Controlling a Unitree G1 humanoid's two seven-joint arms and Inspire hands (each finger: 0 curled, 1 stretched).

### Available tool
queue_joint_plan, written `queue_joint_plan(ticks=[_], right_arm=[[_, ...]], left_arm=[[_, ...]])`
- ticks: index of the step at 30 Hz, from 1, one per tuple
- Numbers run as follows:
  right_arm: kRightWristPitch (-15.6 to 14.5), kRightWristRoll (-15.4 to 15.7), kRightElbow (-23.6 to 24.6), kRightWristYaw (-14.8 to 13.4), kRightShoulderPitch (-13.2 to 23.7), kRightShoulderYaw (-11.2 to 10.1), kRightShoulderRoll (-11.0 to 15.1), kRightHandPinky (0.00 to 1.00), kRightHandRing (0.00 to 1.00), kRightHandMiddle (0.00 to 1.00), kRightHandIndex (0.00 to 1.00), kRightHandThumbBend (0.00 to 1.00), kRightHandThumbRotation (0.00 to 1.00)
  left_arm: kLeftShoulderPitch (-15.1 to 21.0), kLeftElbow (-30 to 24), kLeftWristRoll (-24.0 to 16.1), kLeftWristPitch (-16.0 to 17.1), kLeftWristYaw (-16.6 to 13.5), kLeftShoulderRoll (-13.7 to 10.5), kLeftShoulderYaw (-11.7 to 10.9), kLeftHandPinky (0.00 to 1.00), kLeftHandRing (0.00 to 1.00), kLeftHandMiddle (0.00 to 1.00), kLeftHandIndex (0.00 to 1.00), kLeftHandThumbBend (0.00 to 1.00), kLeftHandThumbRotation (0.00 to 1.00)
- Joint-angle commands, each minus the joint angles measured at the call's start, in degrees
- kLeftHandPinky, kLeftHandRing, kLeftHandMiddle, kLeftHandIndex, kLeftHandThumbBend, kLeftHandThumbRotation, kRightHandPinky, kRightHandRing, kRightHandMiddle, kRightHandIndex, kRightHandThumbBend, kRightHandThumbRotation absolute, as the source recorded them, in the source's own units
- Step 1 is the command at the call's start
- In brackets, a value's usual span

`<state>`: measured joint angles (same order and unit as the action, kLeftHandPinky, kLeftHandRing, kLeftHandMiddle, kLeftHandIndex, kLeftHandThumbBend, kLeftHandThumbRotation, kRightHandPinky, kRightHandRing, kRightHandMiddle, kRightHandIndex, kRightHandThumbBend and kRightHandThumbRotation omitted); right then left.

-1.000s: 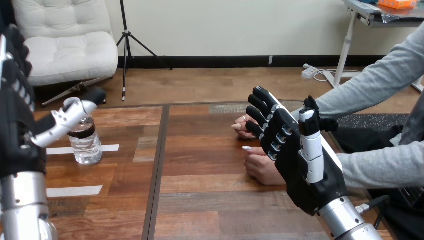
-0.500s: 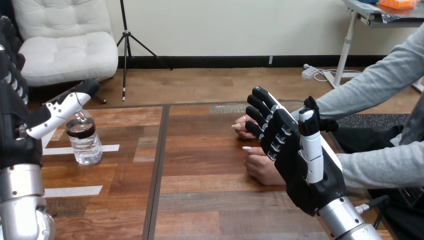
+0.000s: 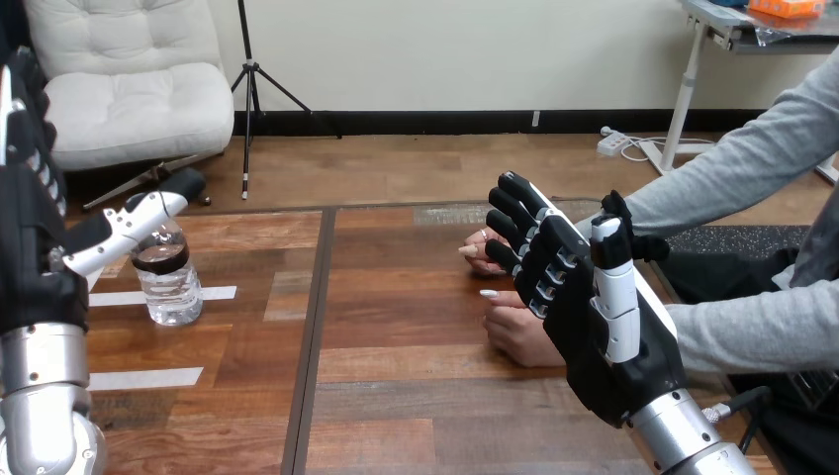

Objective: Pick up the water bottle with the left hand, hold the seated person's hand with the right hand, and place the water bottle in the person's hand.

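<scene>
Pick-up step: I am holding my left robot hand [image 3: 35,252] open by the water bottle [image 3: 170,287] on the table [image 3: 416,396], no grip yet. The next move is likely closing round it. I am holding my right robot hand [image 3: 584,307] open too.

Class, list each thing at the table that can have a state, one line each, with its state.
Water bottle: upright on the table, not lifted.
Left hand: open, thumb by the bottle's top.
Right hand: open, fingers straight, holding nothing.
Person's hands: resting on the table, empty.
</scene>
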<state>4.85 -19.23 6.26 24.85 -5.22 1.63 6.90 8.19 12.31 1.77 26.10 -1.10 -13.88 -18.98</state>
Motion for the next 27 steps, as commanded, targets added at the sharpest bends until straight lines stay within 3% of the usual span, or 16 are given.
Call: queue_joint_plan(ticks=[1,12,27], right_arm=[[0.53,-0.14,2.49,0.17,1.85,-0.17,-0.05,1.0,1.0,0.98,0.96,0.84,1.0],[0.42,-0.43,2.28,0.51,1.95,-0.15,-0.08,1.0,1.0,0.98,0.96,0.84,1.0],[0.76,-0.28,1.76,0.79,2.35,-0.21,-0.14,1.0,1.0,0.98,0.96,0.83,1.0]], left_arm=[[4.74,2.72,-0.76,-1.3,0.43,-2.18,1.06,1.0,1.0,1.0,1.0,1.0,0.16],[7.47,7.5,-1.81,-5.25,0.09,-3.05,2.07,1.0,1.0,1.0,1.0,1.0,0.23],[13.42,17.99,-5.65,-7.77,-4.11,-3.92,3.41,1.0,1.0,1.0,1.0,1.0,0.22]])
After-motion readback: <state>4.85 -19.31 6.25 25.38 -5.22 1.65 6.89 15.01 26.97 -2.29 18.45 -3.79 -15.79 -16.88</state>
